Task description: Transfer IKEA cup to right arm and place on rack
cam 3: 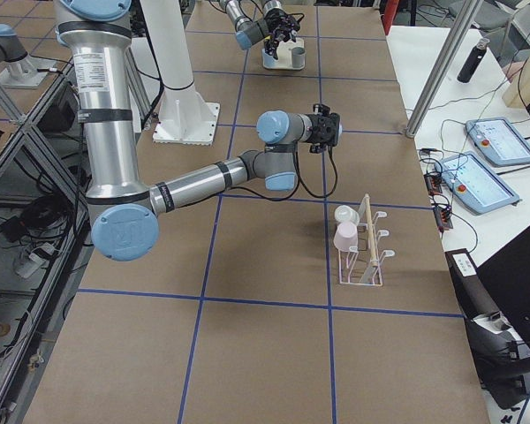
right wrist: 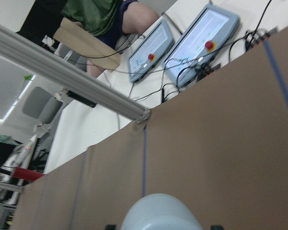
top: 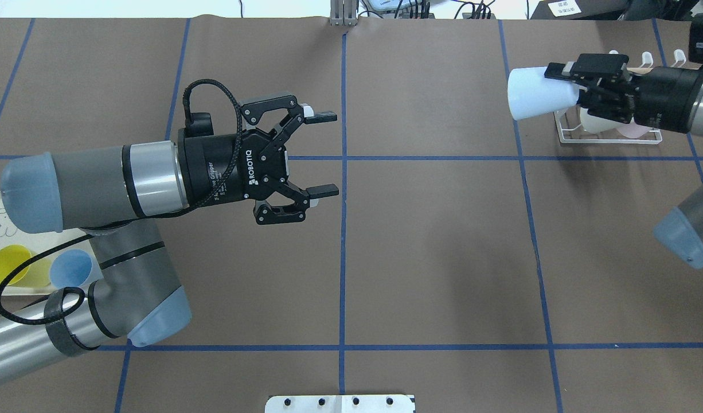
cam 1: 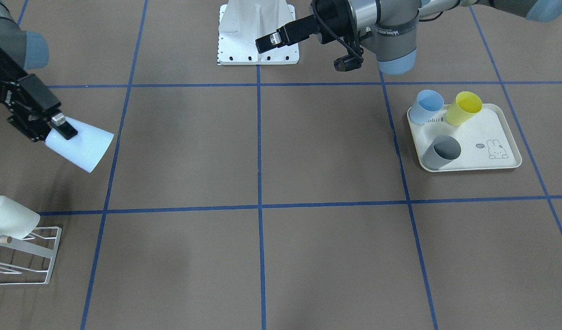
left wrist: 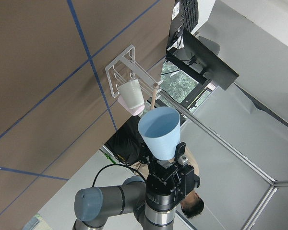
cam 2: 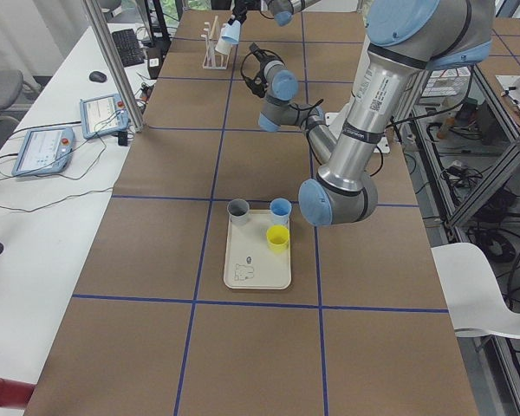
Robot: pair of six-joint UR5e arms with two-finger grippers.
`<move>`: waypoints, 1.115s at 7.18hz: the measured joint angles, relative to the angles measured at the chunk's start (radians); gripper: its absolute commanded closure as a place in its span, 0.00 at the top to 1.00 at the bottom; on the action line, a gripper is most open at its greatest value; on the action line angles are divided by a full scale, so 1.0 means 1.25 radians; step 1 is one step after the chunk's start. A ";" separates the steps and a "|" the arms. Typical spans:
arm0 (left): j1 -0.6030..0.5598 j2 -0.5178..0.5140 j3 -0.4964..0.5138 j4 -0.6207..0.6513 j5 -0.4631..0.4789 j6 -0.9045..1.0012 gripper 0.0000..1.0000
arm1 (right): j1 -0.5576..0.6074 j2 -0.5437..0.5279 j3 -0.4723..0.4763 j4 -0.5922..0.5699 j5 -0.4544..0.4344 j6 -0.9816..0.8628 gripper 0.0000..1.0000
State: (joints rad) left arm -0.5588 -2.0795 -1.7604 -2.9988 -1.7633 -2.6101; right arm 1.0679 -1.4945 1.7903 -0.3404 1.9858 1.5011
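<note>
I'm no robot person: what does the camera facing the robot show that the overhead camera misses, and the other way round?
Only the front-facing view: the grey cup on the cream tray; in the overhead view the left arm covers that spot. Only the overhead view: the left gripper from above, its two fingers spread wide with nothing between them. Both: the right gripper holding the pale blue cup by its narrow end, the white rack, and the yellow cup and blue cup on the tray.

Robotics lab: teach pendants [cam 3: 502, 141], tape-gridded table [cam 1: 331, 146], aluminium beam [right wrist: 62, 73].
</note>
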 measured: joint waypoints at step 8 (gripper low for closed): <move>0.005 -0.001 0.029 -0.001 0.003 0.022 0.99 | 0.236 0.003 -0.077 -0.517 0.075 -0.828 0.04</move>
State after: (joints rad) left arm -0.5527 -2.0811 -1.7242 -2.9995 -1.7591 -2.5827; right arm 1.3629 -1.4909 1.6936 -0.9861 2.0798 0.4667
